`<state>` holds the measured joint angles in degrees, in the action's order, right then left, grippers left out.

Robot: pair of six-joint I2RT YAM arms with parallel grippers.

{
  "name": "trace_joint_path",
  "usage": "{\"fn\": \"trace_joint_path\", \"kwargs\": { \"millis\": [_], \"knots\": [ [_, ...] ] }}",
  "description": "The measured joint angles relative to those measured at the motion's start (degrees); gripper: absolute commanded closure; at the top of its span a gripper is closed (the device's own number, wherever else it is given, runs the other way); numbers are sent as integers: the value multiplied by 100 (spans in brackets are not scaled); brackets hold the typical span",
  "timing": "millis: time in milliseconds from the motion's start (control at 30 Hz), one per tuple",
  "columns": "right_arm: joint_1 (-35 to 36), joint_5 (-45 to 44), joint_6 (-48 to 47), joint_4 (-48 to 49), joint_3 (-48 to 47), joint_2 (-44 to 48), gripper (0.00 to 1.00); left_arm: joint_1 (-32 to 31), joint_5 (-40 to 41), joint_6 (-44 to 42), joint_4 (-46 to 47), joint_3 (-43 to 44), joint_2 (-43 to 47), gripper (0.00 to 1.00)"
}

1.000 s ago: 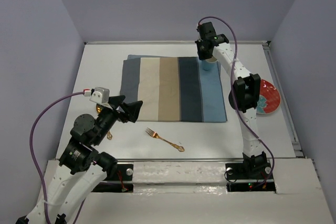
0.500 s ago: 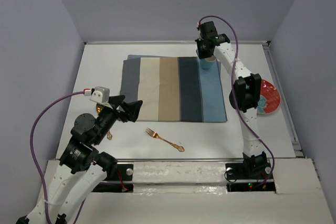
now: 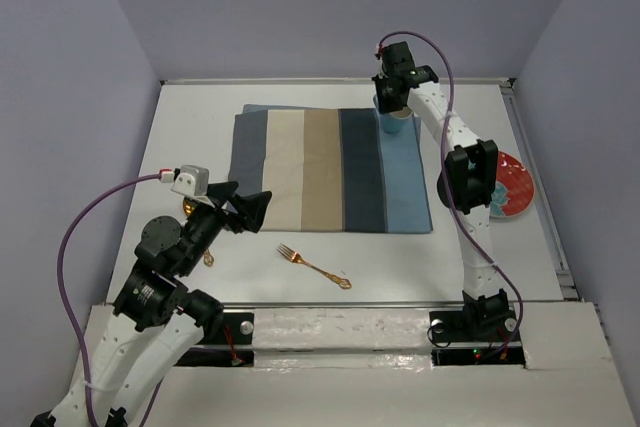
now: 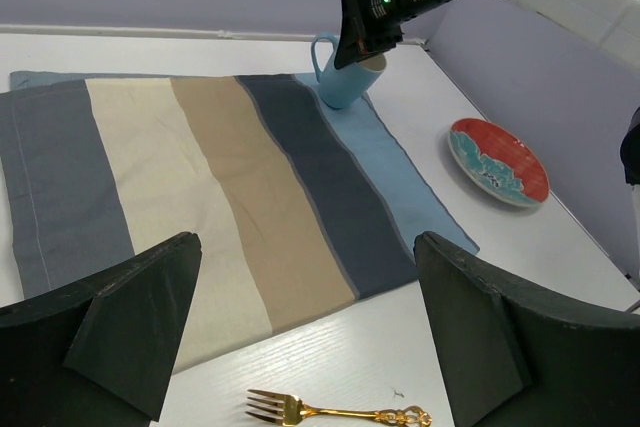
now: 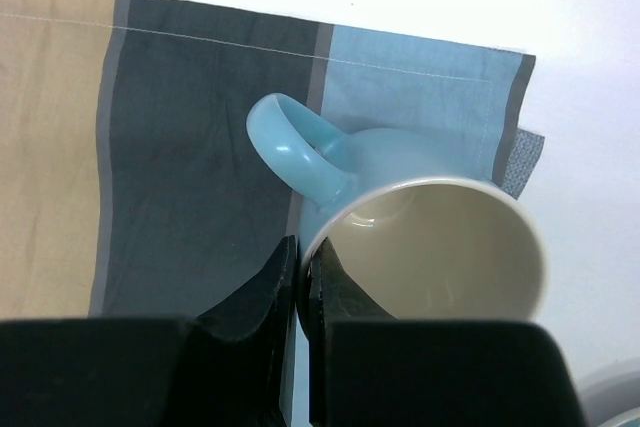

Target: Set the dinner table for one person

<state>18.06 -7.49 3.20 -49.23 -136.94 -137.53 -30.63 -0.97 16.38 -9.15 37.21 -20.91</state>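
Right pincer (image 5: pixel 300 259) with mug (image 5: pixel 430 247), slightly farther

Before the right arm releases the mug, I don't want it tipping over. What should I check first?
1. Right gripper shut on the mug rim: ok.
2. Mug over the light-blue far corner of the placemat: ok.
3. Mug base flat on the cloth: cannot tell; it looks slightly tilted.
4. Mug empty: ok.
5. Left gripper open, well away from the mug: ok.
6. Both fork and plate on the placemat: not ok; both lie on the dinner table beside it.
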Motion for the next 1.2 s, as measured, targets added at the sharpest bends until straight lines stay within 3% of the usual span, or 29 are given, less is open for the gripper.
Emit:
{"fn": "trace_joint_path", "kwargs": {
  "millis": [100, 200, 300, 433, 867, 1033, 1167, 1200],
  "knots": [
    [0, 37, 0, -11, 13, -22, 93, 0, -2, 0, 0, 0, -11, 1],
    [0, 66, -4, -4, 13, -57, 81, 17, -2, 0, 0, 0, -42, 1],
    [0, 70, -13, -2, 13, -85, 63, 37, -2, 0, 2, 0, -44, 1],
    [0, 63, -35, 81, 2, -87, 52, 37, -2, 0, 2, 0, -46, 1],
    [0, 28, 267, 358, 48, 74, 47, 37, -4, 0, 4, 0, -46, 1],
    [-11, -258, 741, 848, 1635, 1495, 47, 22, -4, 0, 7, 0, -44, 1],
    [-129, -551, 1237, 1622, 3401, 3388, 50, -44, -2, 0, 4, 0, -15, 1],
    [-262, -651, 1502, 2277, 4354, 4271, 51, -57, -2, 0, 4, 0, 9, 1]
  ]
}}
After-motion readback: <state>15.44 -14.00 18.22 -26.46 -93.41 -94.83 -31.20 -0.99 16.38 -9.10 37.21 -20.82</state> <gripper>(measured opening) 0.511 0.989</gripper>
